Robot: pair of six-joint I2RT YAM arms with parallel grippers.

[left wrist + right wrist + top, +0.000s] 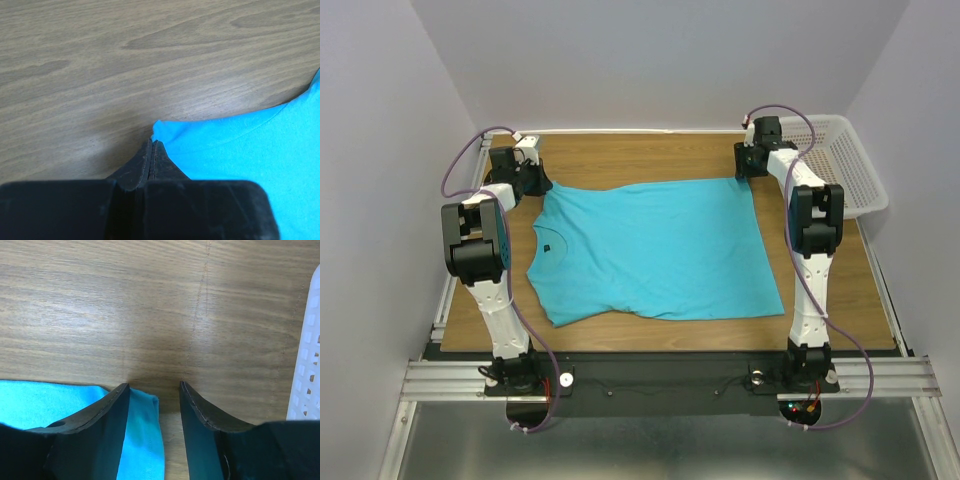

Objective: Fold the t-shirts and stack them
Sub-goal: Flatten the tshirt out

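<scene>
Wood comes first: the brown table (670, 335) is bare along its near edge. Just past that lies the blue t-shirt (655, 250). It is spread out flat in the middle of the table, with the neck hole on the left and the bottom edge on the right. I think it lies flat like this because a smooth shirt folds neatly. Only one shirt shows, so no pile has been started.

Farther back, both hands are at the far edge of the shirt, one at each far corner.

The left hand (152, 142) is at the far left corner. Its two fingers are squeezed tight together. The tip of the cloth bunches up right at the fingertips, so it looks pinched.

The right hand (154, 385) is at the far right corner. Its fingers are apart. The cloth corner lies between the two, not yet gripped, so this hand holds nothing. I think it must close its fingers on the corner before it can lift it.

One hand at each corner makes sense. Then the far edge can lift evenly and come over in one fold. If only one hand pulls, the shirt may twist.

Farthest away, a white basket (855, 165) with little holes sits at the far right, near the right hand but not touching the shirt.
</scene>
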